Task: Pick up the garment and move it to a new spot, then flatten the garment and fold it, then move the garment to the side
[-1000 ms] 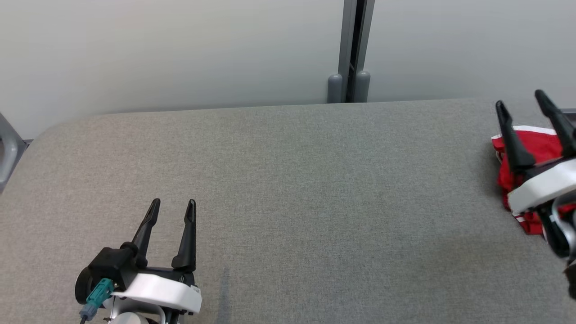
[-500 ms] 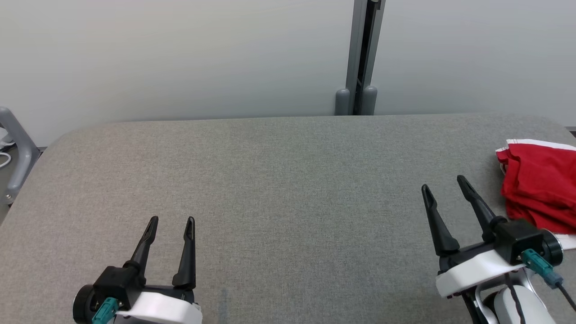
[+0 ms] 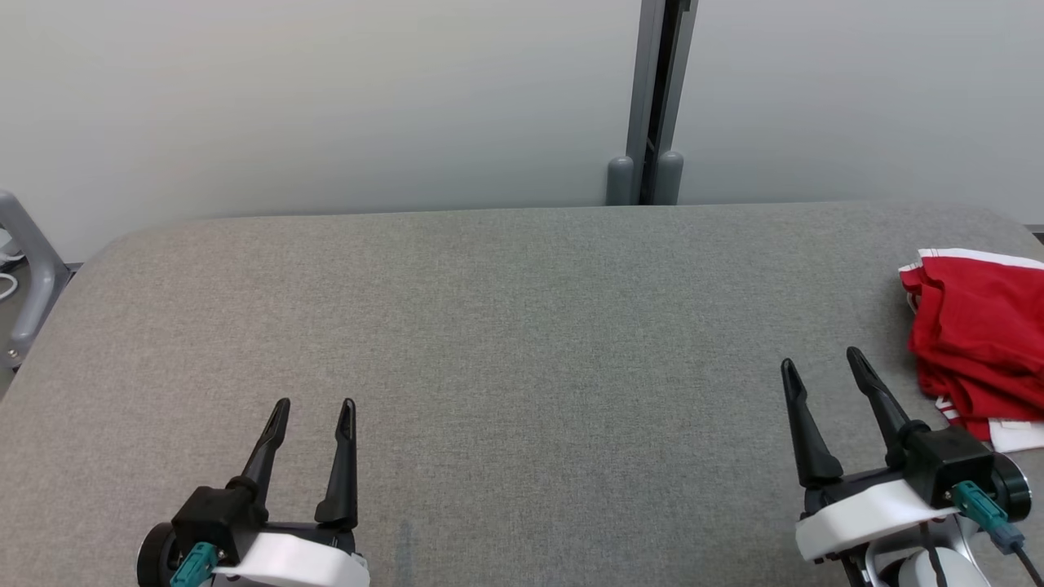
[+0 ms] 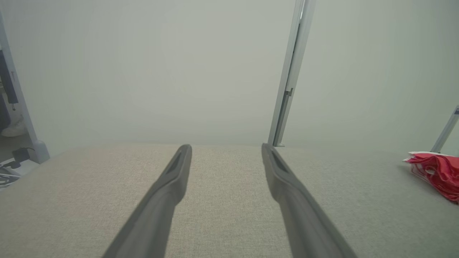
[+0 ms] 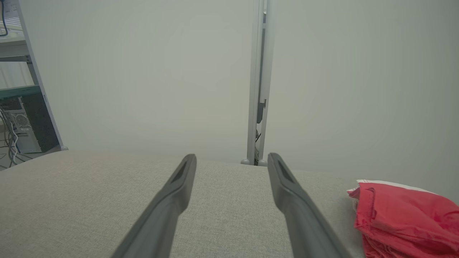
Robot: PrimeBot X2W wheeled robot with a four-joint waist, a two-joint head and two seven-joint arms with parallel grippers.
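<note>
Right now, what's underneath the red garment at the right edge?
The red garment lies bunched on the grey fabric tabletop, which shows beside it. Anything tucked beneath its folds is covered and can't be seen.

A wide table (image 3: 522,326) covered in grey woven fabric, with rounded far corners, stands against a pale, plain wall (image 3: 326,98). A grey metal post (image 3: 652,81) splits the wall into two panels (two rounded caps sit at its base). At the left edge stands a grey tubular frame (image 3: 33,269). Beyond the table's left end, a computer tower (image 5: 21,132) stands on the floor among loose cables (image 5: 9,147). The light is soft and even.
</note>
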